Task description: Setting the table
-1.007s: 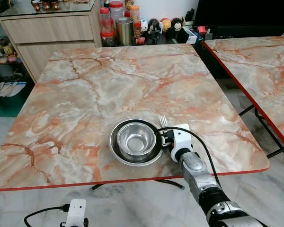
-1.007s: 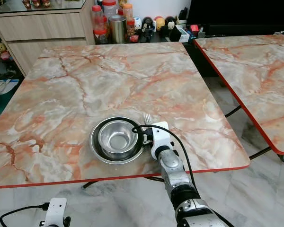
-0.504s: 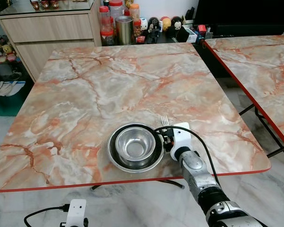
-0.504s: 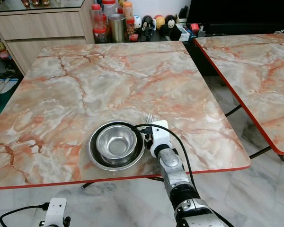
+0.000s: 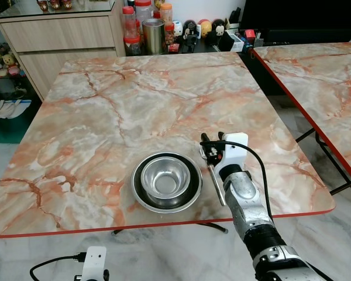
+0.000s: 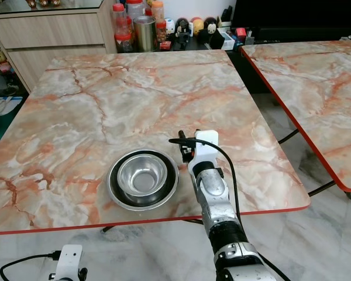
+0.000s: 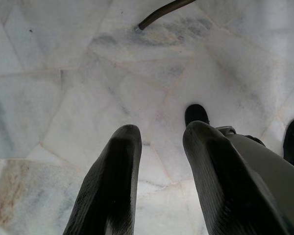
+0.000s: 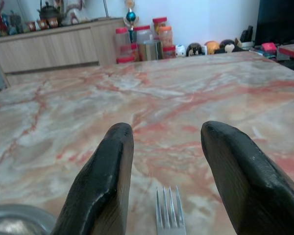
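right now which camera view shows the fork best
The right wrist view: the silver metal fork's tines lie sharp on the marble table between the open fingers of the right gripper. The left eye view shows its thin handle beside the steel bowl; in the right eye view the arm mostly hides it.

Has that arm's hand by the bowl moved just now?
Yes. The right gripper has lifted up and away from the bowl, leaving the fork lying on the table.
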### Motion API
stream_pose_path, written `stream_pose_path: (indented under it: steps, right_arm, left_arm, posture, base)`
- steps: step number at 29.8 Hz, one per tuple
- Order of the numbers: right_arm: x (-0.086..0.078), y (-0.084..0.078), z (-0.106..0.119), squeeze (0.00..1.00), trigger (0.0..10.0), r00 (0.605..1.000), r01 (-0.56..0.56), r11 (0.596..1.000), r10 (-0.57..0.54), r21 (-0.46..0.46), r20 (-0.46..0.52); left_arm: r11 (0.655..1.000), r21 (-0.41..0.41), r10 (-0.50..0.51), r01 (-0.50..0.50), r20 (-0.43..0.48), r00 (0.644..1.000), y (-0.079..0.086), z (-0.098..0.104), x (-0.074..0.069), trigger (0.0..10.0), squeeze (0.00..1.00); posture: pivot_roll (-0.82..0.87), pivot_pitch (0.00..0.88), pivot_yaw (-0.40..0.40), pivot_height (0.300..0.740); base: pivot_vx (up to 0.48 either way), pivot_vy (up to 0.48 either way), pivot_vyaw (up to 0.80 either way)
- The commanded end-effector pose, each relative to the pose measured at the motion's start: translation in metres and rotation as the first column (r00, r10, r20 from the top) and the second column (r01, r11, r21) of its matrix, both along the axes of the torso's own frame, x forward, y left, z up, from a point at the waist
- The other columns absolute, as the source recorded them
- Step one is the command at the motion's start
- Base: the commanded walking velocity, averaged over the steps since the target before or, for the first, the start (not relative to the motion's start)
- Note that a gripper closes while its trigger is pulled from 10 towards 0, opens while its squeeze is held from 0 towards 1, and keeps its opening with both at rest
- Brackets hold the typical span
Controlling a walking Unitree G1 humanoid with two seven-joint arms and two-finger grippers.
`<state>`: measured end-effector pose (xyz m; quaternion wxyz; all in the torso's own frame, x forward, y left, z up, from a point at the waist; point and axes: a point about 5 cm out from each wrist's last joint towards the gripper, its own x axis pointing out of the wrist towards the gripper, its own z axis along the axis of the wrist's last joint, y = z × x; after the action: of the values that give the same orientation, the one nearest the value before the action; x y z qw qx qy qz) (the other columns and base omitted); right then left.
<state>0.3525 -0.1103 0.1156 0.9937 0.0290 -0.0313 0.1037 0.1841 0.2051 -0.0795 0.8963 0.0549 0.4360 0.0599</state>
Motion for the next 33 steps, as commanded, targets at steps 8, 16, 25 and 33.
stream_pose_path:
  steps: [8,16,25,33]
  right_arm:
    - [0.001,0.000,0.067,0.00,10.0,0.946,0.017,1.000,-0.022,0.018,0.324]
    - [-0.002,0.003,0.066,0.00,10.0,0.949,0.011,1.000,-0.017,0.022,0.315]
    - [-0.002,0.001,0.074,0.00,10.0,0.942,0.015,1.000,-0.022,0.022,0.334]
    - [-0.002,0.001,0.074,0.00,10.0,0.944,0.016,1.000,-0.022,0.019,0.330]
  left_arm:
    - [1.000,0.005,-0.012,0.012,0.011,1.000,0.000,0.000,-0.001,10.0,0.00]
    - [0.999,0.022,-0.029,0.028,0.013,0.999,-0.002,0.000,0.000,10.0,0.00]
    - [0.999,0.025,-0.022,0.021,0.006,1.000,0.000,-0.001,-0.003,10.0,0.00]
    - [1.000,0.023,-0.022,0.022,0.003,1.000,0.000,-0.001,-0.003,10.0,0.00]
  posture:
    - [0.00,0.080,0.010,0.740]
    - [0.00,0.082,0.008,0.740]
    - [0.00,0.085,0.005,0.740]
    - [0.00,0.087,0.007,0.740]
  base:
    - [0.000,0.000,0.00]
    - [0.000,-0.085,0.00]
    - [0.000,-0.344,0.00]
    - [0.000,-0.342,0.00]
